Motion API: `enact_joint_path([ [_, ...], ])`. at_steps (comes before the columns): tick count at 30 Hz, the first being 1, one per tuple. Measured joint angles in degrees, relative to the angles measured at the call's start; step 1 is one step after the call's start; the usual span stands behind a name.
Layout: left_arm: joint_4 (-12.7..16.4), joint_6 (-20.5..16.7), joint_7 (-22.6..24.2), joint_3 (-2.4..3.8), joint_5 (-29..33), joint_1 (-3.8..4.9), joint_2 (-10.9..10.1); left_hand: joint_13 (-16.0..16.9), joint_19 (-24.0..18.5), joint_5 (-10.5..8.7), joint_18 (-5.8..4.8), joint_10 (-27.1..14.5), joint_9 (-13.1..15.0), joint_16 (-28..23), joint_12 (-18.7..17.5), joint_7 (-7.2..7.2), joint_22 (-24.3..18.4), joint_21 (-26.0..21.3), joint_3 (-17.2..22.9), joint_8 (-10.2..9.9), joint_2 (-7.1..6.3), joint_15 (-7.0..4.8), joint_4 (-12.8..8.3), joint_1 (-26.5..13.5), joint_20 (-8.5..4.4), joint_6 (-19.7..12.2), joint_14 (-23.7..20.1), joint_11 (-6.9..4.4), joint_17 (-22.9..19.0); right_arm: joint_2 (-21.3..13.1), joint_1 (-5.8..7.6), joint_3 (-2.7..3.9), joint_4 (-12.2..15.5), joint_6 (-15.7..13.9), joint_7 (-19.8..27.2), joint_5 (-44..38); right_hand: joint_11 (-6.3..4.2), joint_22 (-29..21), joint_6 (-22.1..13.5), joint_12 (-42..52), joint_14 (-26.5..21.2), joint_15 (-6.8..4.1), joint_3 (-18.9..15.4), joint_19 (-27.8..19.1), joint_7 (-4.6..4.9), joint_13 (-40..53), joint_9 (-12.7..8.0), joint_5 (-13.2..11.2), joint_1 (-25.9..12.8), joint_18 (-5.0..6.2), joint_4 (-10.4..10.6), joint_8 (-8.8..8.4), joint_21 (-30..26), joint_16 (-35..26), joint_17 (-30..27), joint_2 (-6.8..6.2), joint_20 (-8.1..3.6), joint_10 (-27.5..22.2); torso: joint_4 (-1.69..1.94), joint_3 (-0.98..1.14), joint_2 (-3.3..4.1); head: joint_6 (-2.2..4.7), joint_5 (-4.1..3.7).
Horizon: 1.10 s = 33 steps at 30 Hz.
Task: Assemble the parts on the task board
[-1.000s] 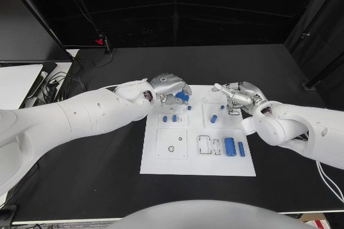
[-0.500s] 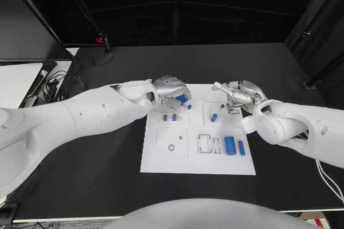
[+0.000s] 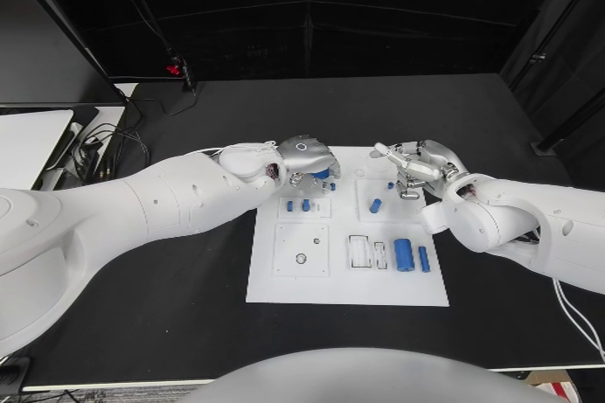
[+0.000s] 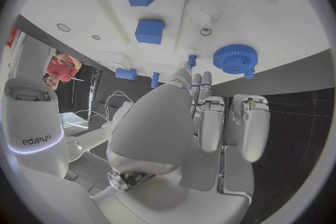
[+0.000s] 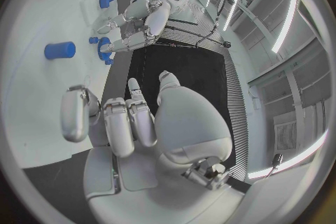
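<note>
Left hand [image 3: 302, 158]: over the far left corner of the task board [image 3: 288, 291], fingers pointing down beside the blue gear [image 3: 323, 171]; in the left wrist view its fingers [image 4: 210, 123] are bent and parted, fingertips near the gear [image 4: 235, 58]; I cannot tell whether they touch or pinch it.
Blue gear: flat on the board's far left part, a small blue peg just beside it.
Small blue parts [image 3: 297, 206]: two short pieces side by side on the board, nearer than the gear.
Task board: white plate in the table's middle, on the black table [image 3: 151, 316].
Blue cylinder [image 3: 404, 256]: largest part, lying on the board's near right area, a slimmer blue piece [image 3: 425, 261] just right of it.
Blue part [image 3: 376, 208]: on the board's right half, just near of the right hand.
Right hand [image 3: 416, 169]: above the board's far right corner, fingers loosely curled and parted, holding nothing visible.
</note>
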Motion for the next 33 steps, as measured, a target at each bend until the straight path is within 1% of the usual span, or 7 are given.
enact_joint_path([
  [6,-0.6,1.2,-0.1,0.00,-0.5,-0.19,0.7,0.0,0.0,0.00,0.00,0.0,-0.4,0.0,-0.8,-0.32,0.0,0.0,1.0,-0.3,-0.37,-0.29,0.0,1.0,0.00,0.3,0.1,-0.02,0.0,0.1,0.00,0.00,0.0,0.0,0.0,0.0,0.00,0.0,0.0,0.0,0.0,0.00,0.0,0.0,0.00,0.0,0.0,0.0,0.0,0.00,0.0,0.00,0.0,0.0,0.0,0.00,0.00,0.0,0.00,0.00,0.00,-0.09,-0.19],
  [8,-0.8,1.7,-0.3,0.00,-0.8,-0.20,0.8,0.0,0.0,0.00,0.00,-0.3,-0.5,0.0,-1.1,-0.44,0.0,0.0,1.4,-0.3,-0.50,-0.39,0.0,1.1,0.00,0.4,0.0,-0.30,0.0,0.1,0.00,0.00,0.0,0.0,0.0,0.0,0.00,0.0,0.0,0.0,0.0,0.00,0.0,0.0,0.00,0.0,0.0,0.0,0.0,0.00,0.0,0.00,0.0,0.0,0.0,0.00,0.00,0.0,0.00,0.00,0.00,-0.15,-0.25],
  [13,-1.1,2.9,-0.7,0.01,-1.9,-0.25,1.1,0.0,-0.2,-0.22,0.01,-0.6,-0.8,0.0,-1.4,-0.74,0.0,0.0,1.9,-0.3,-0.44,-0.79,0.1,1.5,-0.21,0.7,0.0,-0.64,0.0,0.1,0.00,0.00,0.0,0.0,-0.1,0.0,0.00,0.0,0.0,0.0,0.0,0.00,0.0,0.0,0.00,0.0,0.0,0.0,0.0,0.00,0.0,0.00,0.0,0.0,0.0,0.00,0.00,0.0,0.01,0.01,0.01,-0.28,-0.26],
  [22,-1.7,4.6,-1.4,0.10,-3.6,-0.28,1.9,-0.1,-0.2,-0.58,0.01,-0.7,-0.9,0.0,-1.6,-0.92,0.0,0.0,2.3,-0.6,-0.44,-0.80,0.1,1.5,-0.21,0.9,0.0,-0.67,0.0,0.3,0.00,0.00,0.0,0.1,-0.1,0.0,0.00,0.0,0.0,0.0,0.0,0.00,0.0,0.0,0.00,0.0,0.0,0.0,0.0,0.00,0.0,0.00,0.0,0.0,0.0,0.00,0.00,0.0,0.07,0.03,0.00,-0.38,-0.28],
  [25,-1.8,4.8,-1.4,0.11,-3.8,-0.23,2.0,-0.1,0.0,-0.58,0.01,-0.9,-1.0,0.0,-1.6,-0.92,0.0,0.0,2.5,-0.6,-0.44,-1.18,0.2,1.5,-0.41,0.9,0.0,-0.85,0.0,0.3,0.00,0.00,0.0,0.1,-0.1,0.0,0.00,0.0,0.0,0.0,0.0,0.00,0.0,0.0,0.00,0.0,0.0,0.0,0.0,0.00,0.0,0.00,0.0,0.0,0.0,0.00,0.00,0.0,0.07,0.03,0.00,-0.44,-0.25],
  [30,-2.1,5.0,-1.5,0.15,-4.1,-0.18,2.2,-0.1,0.0,-0.58,0.01,-0.6,-1.1,0.0,-1.6,-1.27,0.0,0.0,3.2,-0.6,-0.44,-1.18,0.2,1.5,-0.41,1.3,0.0,-1.08,0.0,0.3,0.00,0.00,-0.1,0.1,-0.1,0.0,0.00,0.0,0.0,0.0,0.0,0.00,0.0,0.0,0.00,0.0,0.0,0.0,0.0,0.00,0.0,0.00,0.0,0.0,0.0,0.00,0.00,0.0,0.06,0.03,0.00,-0.47,-0.26],
  [33,-2.3,5.1,-1.5,0.18,-4.2,-0.14,2.2,-0.1,0.0,-0.81,0.00,0.1,-1.1,0.0,-1.8,-1.72,0.0,0.0,3.7,-0.6,-0.10,-1.19,0.2,1.2,-0.41,2.2,0.0,-1.55,0.0,0.4,0.00,0.00,-0.1,0.1,-0.1,0.0,0.00,0.0,0.0,0.0,0.0,0.00,0.0,0.0,0.00,0.0,0.0,0.0,0.0,0.00,0.0,0.00,0.0,0.0,0.0,0.00,0.00,0.0,0.06,0.03,0.00,-0.49,-0.31],
])
